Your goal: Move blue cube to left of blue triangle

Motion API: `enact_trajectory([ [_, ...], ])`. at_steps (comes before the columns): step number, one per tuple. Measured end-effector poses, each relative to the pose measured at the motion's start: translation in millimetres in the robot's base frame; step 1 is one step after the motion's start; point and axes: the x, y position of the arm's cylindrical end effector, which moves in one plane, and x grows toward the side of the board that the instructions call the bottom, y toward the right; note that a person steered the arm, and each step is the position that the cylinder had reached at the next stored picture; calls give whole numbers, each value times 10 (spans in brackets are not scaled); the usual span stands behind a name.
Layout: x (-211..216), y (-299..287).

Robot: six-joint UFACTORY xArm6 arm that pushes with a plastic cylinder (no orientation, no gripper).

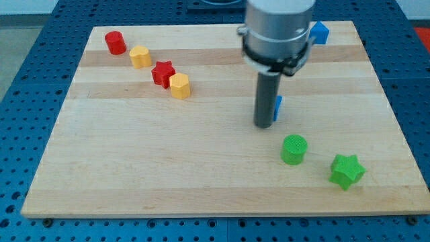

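Camera view: wooden counter (168, 168) on a blue perforated base. Your end effector is a plain rod, no jaws, holding nothing; my tip (263, 126) sits right of counter centre. One blue block (278, 107), shape unclear, mostly hidden, touches the rod's right side. Another blue block (320, 31), triangular, sits at the counter's top edge near the right corner, well apart from the tip.

wooden board (168, 168), blue perforated table (27, 134)
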Motion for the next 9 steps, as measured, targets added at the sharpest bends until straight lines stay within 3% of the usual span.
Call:
enact_trajectory([
  [2,128,103],
  [4,-536,280],
  [5,-422,280],
  [7,-985,381],
  [8,-1041,450],
  [9,-652,418],
])
